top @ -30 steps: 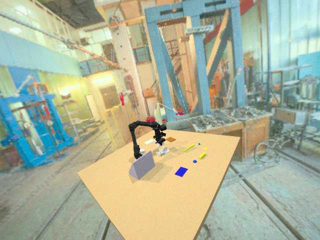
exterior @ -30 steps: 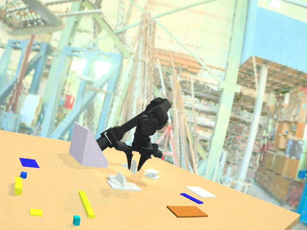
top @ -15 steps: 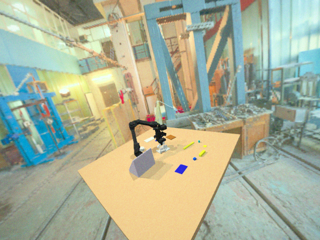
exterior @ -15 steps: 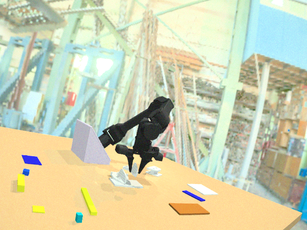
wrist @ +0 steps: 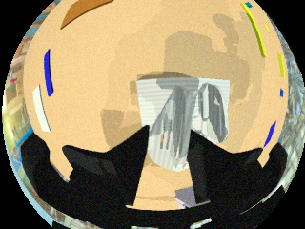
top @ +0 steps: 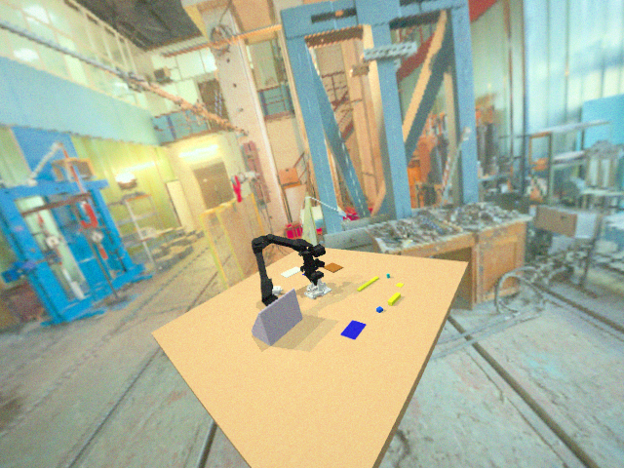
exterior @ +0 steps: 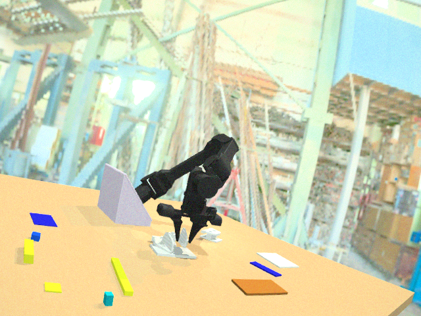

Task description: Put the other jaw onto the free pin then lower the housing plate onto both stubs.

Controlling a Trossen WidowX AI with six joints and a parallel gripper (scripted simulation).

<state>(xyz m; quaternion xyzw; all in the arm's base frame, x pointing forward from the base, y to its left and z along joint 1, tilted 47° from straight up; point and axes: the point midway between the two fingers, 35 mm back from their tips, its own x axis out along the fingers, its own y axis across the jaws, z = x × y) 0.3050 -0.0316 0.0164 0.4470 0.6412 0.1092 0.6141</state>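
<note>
My gripper (top: 316,283) (exterior: 183,240) (wrist: 167,130) is shut on the loose grey-white toothed jaw (exterior: 183,234) (wrist: 171,143), held upright between the fingertips over the white base plate (exterior: 181,255) (wrist: 145,102). The other jaw (exterior: 166,242) (wrist: 218,112) stands on the base beside it. The held jaw is very close to the base and to the other jaw; whether it is on the free pin or the teeth mesh cannot be told. The pins are hidden. The white housing plate (top: 276,290) (exterior: 211,234) lies apart on the table, near the arm's base.
A lilac wedge (top: 278,318) (exterior: 117,200) stands near the arm's base. Flat white (exterior: 277,259), orange-brown (exterior: 258,287) and blue (exterior: 43,219) pieces, a thin blue strip (exterior: 265,268), yellow bars (exterior: 122,276) (exterior: 28,251) and small blue (exterior: 35,236) and teal (exterior: 108,298) blocks lie around.
</note>
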